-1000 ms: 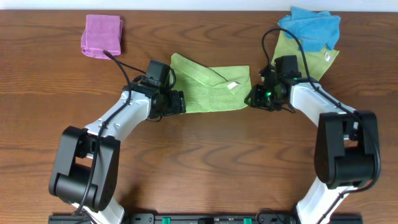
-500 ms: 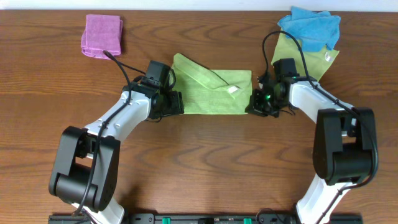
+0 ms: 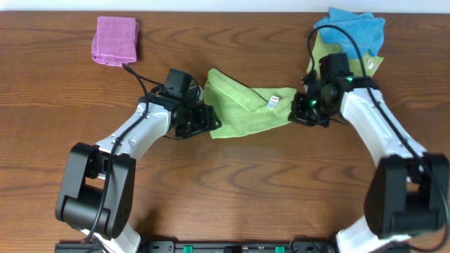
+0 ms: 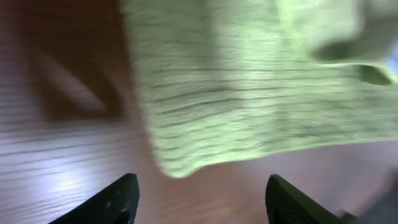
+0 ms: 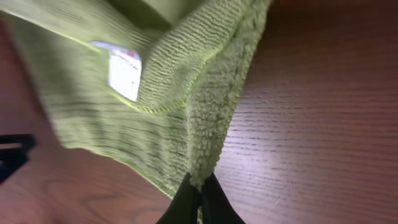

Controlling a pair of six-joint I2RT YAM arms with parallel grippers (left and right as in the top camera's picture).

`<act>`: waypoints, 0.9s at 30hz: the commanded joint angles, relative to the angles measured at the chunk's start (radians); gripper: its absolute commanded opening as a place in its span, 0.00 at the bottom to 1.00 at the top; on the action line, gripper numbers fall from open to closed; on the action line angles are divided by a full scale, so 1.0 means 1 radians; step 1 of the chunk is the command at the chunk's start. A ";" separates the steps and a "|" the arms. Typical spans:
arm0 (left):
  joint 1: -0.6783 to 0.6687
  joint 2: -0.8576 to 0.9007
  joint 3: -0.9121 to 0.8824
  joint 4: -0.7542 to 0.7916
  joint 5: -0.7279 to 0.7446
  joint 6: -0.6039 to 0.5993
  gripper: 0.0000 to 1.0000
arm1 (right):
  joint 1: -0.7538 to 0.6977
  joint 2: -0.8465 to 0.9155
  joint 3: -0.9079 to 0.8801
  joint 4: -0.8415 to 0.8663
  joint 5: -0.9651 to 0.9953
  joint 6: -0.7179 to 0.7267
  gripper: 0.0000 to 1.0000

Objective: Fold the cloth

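Observation:
The lime-green cloth [image 3: 246,109] lies rumpled mid-table, its white tag [image 3: 274,101] near the right end. My right gripper [image 3: 299,111] is shut on the cloth's right edge; in the right wrist view the jaws [image 5: 199,194] pinch the fluffy edge [image 5: 214,124], with the tag [image 5: 124,73] up left. My left gripper [image 3: 204,121] sits at the cloth's left end. In the left wrist view it [image 4: 202,205] is open, and the cloth's corner [image 4: 180,163] hangs just ahead of the fingers, not between them.
A folded pink cloth [image 3: 115,41] lies at the back left. A blue cloth [image 3: 351,28] lies on a duller yellow-green cloth [image 3: 371,67] at the back right, just behind my right arm. The table is brown wood [image 3: 246,183].
My right gripper has moved up and to the right, pulling the cloth's right edge with it. The cloth has shifted right and bunched. The left gripper has shifted slightly right.

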 commanded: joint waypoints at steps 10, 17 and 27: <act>-0.063 0.006 0.005 0.103 0.296 -0.157 0.74 | 0.047 -0.137 0.024 0.072 0.014 0.064 0.02; -0.100 0.005 0.005 0.099 0.324 -0.154 0.73 | 0.047 -0.137 0.024 0.095 0.060 0.070 0.02; -0.127 0.005 0.004 0.036 0.143 -0.121 0.74 | 0.047 -0.137 0.024 0.117 0.065 0.104 0.02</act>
